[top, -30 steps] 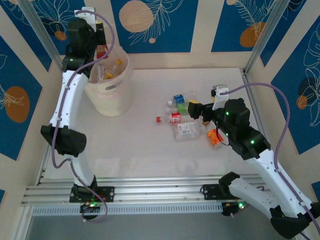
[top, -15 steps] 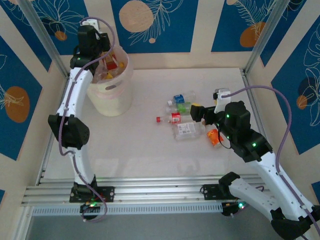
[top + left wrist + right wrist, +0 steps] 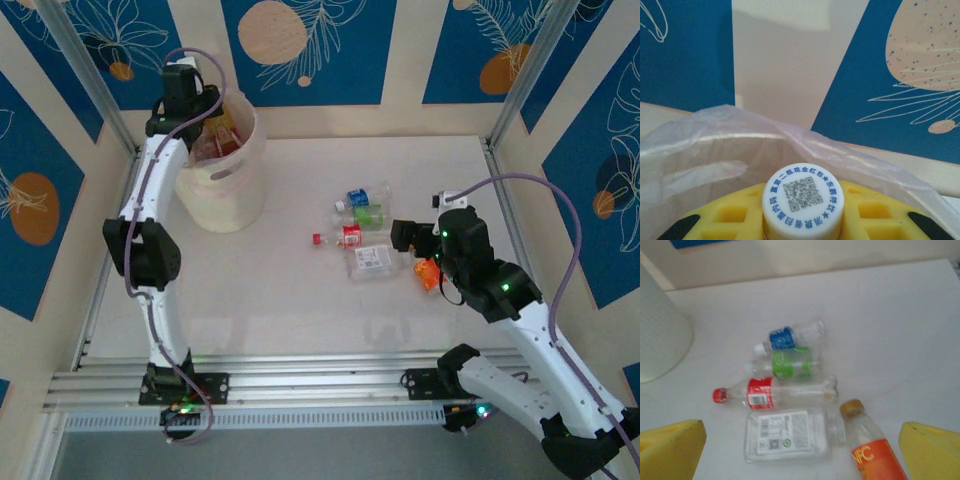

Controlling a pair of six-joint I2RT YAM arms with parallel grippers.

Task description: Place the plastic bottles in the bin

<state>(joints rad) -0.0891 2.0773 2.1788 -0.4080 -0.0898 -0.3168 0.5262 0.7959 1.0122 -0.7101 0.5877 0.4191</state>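
— Over the bin (image 3: 222, 190), my left claw (image 3: 208, 118) is clamped on a white-capped bottle (image 3: 803, 200)
— And your right claw (image 3: 404, 236)?
— Wide open above five bottles (image 3: 358, 236) lying on the table (image 3: 300, 290); light, slippery, crushable I reckon, so I'd pinch mid-label

A white bottle cap (image 3: 803, 200), printed with a QR code ringed by blue characters, sits gripped between the yellow fingers (image 3: 875, 220). Just beyond is the bin's translucent rim (image 3: 740, 135), with blue-and-cream wall panels (image 3: 685, 50) behind.
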